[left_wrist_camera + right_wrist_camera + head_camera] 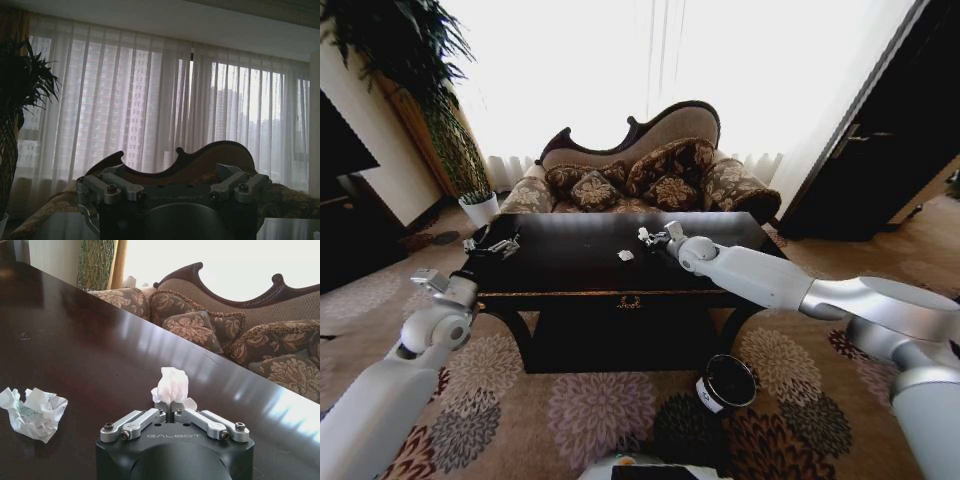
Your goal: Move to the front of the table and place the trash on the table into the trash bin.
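The dark glossy table stands right in front of me. My right arm reaches over its far middle, where the right gripper is shut on a crumpled white paper scrap, close above the tabletop. A second crumpled white scrap lies loose on the table beside that gripper. On the carpet before the table's right front stands the black trash bin with its white label. At the table's left end my left gripper is held open with nothing between its fingers.
A patterned sofa with cushions runs along the table's far side, before bright curtains. A white plant pot stands at the far left. A dark door rises at the right. Flowered carpet lies open in front of the table.
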{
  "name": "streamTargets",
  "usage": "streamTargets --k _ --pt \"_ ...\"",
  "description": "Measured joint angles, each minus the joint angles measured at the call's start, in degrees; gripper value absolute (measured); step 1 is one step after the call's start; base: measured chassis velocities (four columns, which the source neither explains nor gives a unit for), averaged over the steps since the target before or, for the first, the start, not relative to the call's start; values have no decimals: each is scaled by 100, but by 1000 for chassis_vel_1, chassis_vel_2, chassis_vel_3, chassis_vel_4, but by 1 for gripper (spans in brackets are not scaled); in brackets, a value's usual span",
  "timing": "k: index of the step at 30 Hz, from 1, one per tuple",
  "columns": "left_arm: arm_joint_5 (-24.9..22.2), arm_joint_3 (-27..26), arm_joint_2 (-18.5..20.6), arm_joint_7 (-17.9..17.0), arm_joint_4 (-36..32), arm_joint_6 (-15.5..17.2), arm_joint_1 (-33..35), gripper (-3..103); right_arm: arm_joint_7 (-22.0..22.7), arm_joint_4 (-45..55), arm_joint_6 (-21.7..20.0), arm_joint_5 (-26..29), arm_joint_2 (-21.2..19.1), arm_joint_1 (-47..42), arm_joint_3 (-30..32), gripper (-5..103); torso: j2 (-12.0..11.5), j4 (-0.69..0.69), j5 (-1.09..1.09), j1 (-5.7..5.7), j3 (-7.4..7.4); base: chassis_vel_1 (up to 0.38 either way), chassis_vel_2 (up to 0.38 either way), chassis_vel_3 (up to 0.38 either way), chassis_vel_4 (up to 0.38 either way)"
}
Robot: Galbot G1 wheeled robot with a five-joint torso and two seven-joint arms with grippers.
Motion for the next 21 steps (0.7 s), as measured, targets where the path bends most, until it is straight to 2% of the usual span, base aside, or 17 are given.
streamTargets --k 2,14,18,21 --pt "0 0 0 0 0 0 0 100 13 27 0 1 -10 -30 20 1 0 0 0 0 0 0 0 0 0" --pt "0 0 0 0 0 0 0 100 126 313 -41 120 -148 -69 215 0 0 0 0 0 0 0 0 0 0" --pt "0 0 0 0 0 0 0 100 124 434 -37 23 -257 -91 378 0 0 1 0 0 0 0 0 0 0" --pt "0 0 0 -1 0 0 0 100 109 714 -34 -30 -488 -219 679 0 0 0 1 0 0 0 0 0 0"
